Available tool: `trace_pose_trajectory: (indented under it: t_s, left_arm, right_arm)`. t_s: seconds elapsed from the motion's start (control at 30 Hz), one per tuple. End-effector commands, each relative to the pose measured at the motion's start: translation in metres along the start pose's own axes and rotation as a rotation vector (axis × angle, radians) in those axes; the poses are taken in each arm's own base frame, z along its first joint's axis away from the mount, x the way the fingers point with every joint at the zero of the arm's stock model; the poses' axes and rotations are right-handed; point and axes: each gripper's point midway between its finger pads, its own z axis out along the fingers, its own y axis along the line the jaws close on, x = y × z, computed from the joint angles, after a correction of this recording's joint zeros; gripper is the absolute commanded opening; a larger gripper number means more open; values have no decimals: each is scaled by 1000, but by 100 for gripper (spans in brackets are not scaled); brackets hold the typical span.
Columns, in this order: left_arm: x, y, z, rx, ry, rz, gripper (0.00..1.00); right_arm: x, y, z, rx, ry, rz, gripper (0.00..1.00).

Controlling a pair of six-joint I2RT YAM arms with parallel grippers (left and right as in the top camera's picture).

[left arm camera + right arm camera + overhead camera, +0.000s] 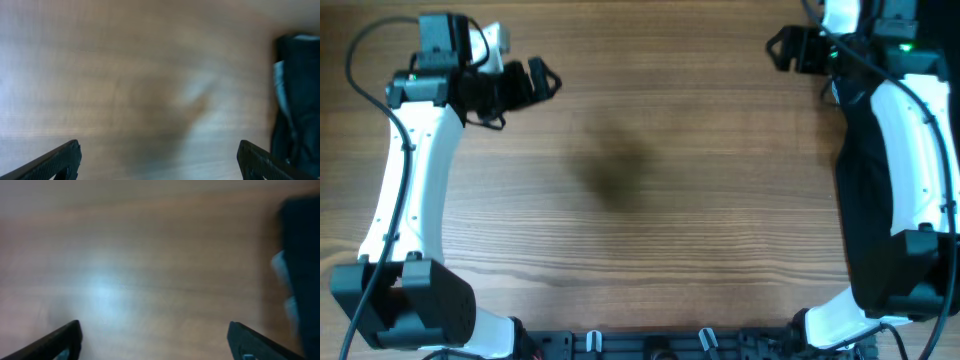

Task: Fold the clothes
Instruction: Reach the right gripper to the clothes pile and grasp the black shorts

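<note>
Black fabric (865,190) lies along the table's right edge, mostly under my right arm. I cannot tell whether it is the clothes or another garment. In the left wrist view a dark cloth heap (300,115) with a light-blue patch shows at the right border. My left gripper (545,82) hovers open at the far left, pointing right, with only bare wood between its fingers (55,162). At the far right, my right gripper (776,50) points left and is open and empty; its fingers (252,342) frame blurred wood.
The wooden table (650,260) has a faint dark shadow (615,172) near its middle. A blurred dark shape (302,265) with pale blue spots fills the right side of the right wrist view. The arm bases stand at the near corners.
</note>
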Motion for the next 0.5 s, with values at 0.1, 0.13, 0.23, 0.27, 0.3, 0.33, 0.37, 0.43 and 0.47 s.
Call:
trace_pose_trajectory:
  t_s: [0.1, 0.13, 0.23, 0.27, 0.3, 0.33, 0.37, 0.43, 0.47]
  left_arm:
    - [-20, -67, -22, -79, -110, 166, 99]
    - [-15, -73, -19, -87, -102, 184, 99]
    - [5, -94, -8, -105, -66, 245, 100]
    - [9, -97, -5, -110, -59, 257, 100]
    - [12, -101, -4, -113, -53, 268, 100]
    - [15, -103, -2, -118, -48, 277, 100]
    - [17, -104, -2, -124, -44, 281, 100]
    - [21, -103, -1, -132, -31, 282, 100]
    - [23, -101, -2, -137, -22, 277, 100]
  right_arm:
    - [-47, -120, -48, 210, -217, 125, 96]
    - [-48, -142, -53, 241, -241, 146, 97]
    - [-49, -202, -65, 324, -301, 198, 97]
    - [-48, -216, -65, 339, -312, 211, 96]
    - [-46, -228, -63, 354, -318, 223, 96]
    - [-43, -243, -58, 367, -324, 241, 97]
    - [-39, -255, -53, 381, -321, 254, 96]
    - [-26, -285, -38, 415, -308, 286, 97]
    - [-19, -296, -30, 420, -302, 298, 97]
